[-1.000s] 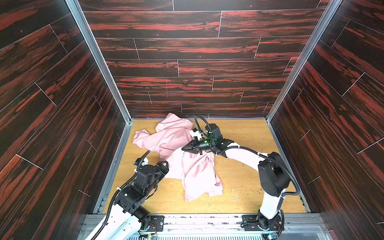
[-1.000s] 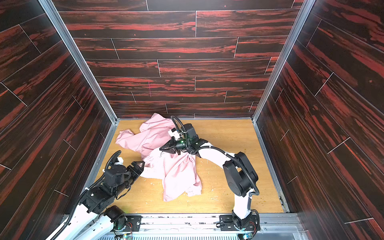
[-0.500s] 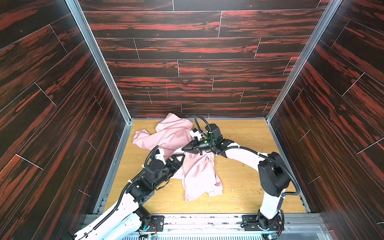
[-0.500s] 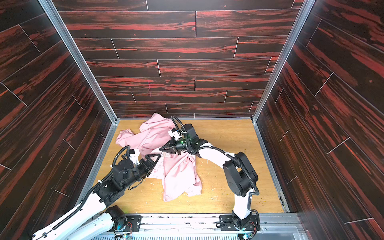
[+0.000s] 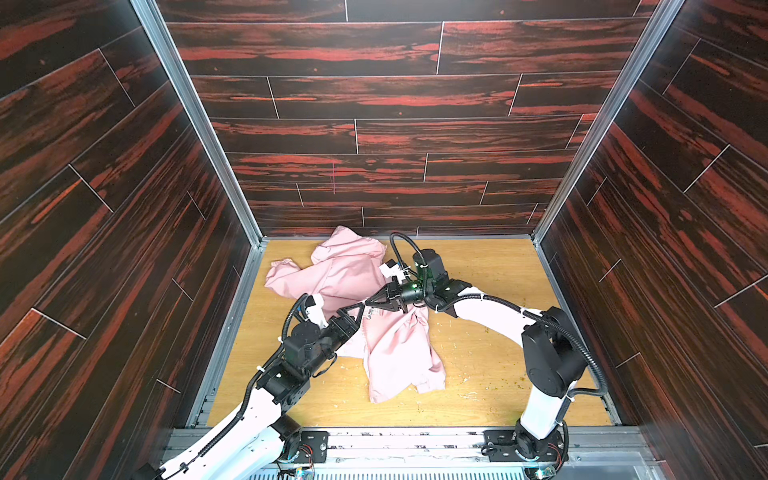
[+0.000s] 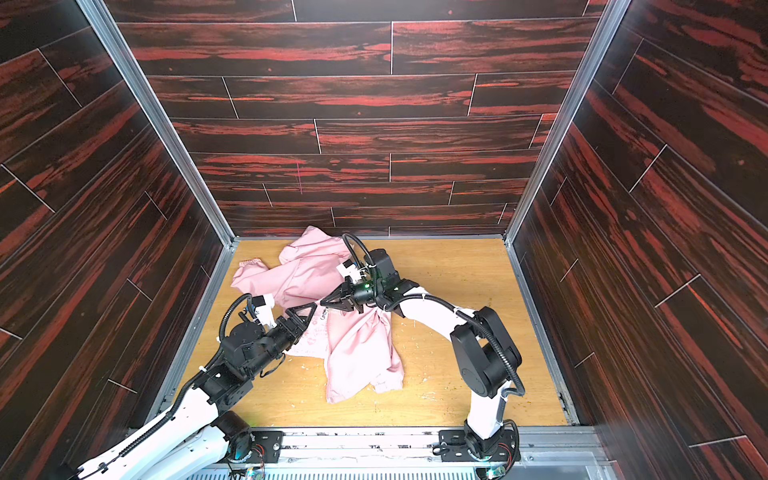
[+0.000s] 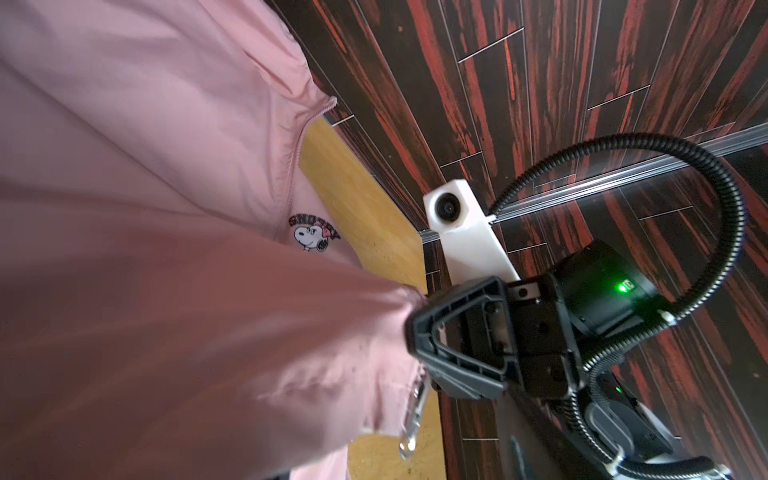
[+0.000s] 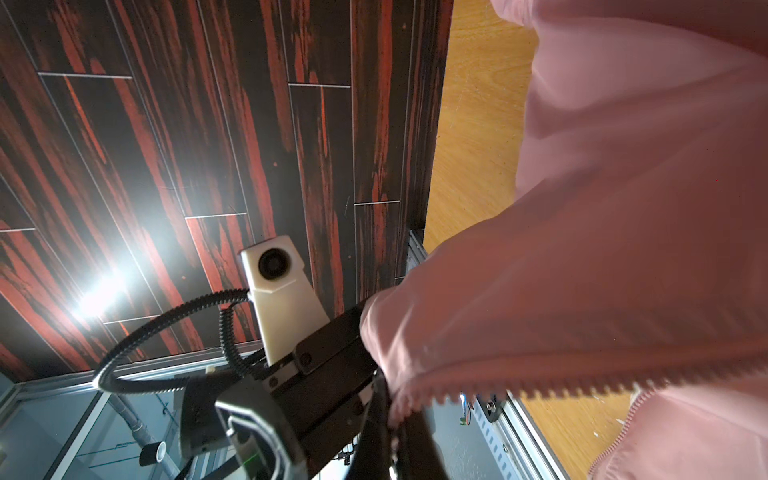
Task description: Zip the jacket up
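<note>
Pink jacket (image 5: 399, 353), one — one right claw (image 5: 368, 302) clamped on it, one left claw (image 5: 356, 314) parted.

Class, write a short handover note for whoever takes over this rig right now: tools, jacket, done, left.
Right tool: shut on the front edge of the jacket, held above the table.
Left tool: open, close beside it at the same edge; no grip seen.
Jacket: crumpled, left of mid-table.
Done: edge picked up; zipper teeth bare, unjoined.
Left: take the pull hanging by the right tool, join both sides, zip up.
</note>
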